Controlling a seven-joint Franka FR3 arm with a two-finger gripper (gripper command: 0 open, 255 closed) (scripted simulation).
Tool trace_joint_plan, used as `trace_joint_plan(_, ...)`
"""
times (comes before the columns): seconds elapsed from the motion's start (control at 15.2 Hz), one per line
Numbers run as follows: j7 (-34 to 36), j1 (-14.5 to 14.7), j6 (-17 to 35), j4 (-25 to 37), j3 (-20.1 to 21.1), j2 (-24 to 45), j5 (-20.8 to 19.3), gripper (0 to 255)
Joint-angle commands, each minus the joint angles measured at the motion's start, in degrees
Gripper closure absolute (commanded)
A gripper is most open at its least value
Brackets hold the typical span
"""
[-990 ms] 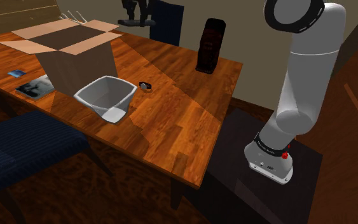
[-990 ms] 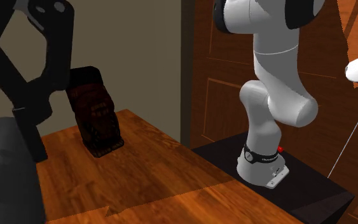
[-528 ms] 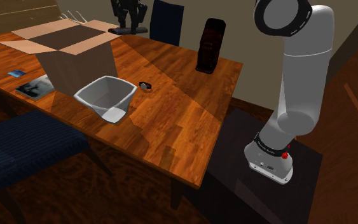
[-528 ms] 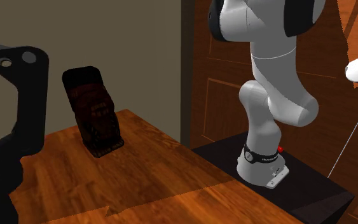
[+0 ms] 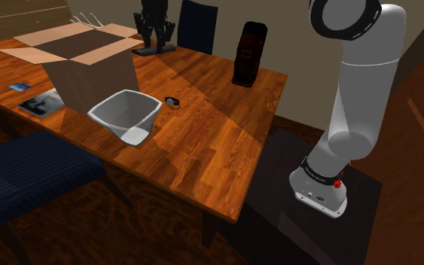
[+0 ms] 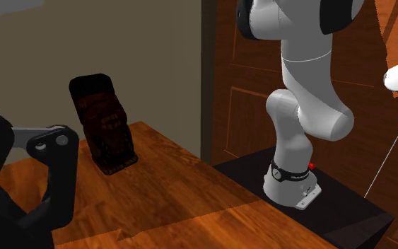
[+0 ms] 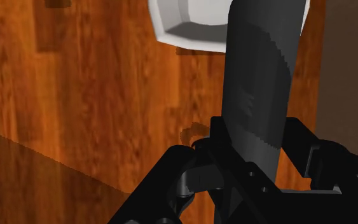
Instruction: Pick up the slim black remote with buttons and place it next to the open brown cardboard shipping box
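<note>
Dark remote (image 7: pixel 258 83) clasped by end effector (image 5: pixel 155 26); near far edge of wooden table (image 5: pixel 218 143), beside cardboard box (image 5: pixel 82 56)

No writing, number or brand can be read anywhere. The dark upright object (image 6: pixel 105 124) on the bench (image 6: pixel 183 205) carries faint reddish marks across its front, too dim to make out. A dark band around the foot of the arm (image 6: pixel 290 172) bears small pale marks that cannot be read. The slim dark remote (image 7: pixel 260 76) shows only faint grey patches, no legible sign. Beside the cardboard box (image 5: pixel 89 71) lie a flat printed sheet (image 5: pixel 43 102) and a small blue card (image 5: pixel 18 87), both too small to read.
</note>
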Motion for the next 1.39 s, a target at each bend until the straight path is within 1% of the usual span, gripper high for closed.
trace_joint_plan(0.0, -0.4, -0.2, 1.8, -2.4, 0.0, -0.6, 0.2, 255)
trace_joint_plan(0.59, -1.9, -0.7, 9.2, -11.1, -0.1, -1.8, 0.7, 255)
trace_joint_plan(1.32, -3.3, -0.8, 17.3, -19.1, -0.3, -1.5, 1.0, 255)
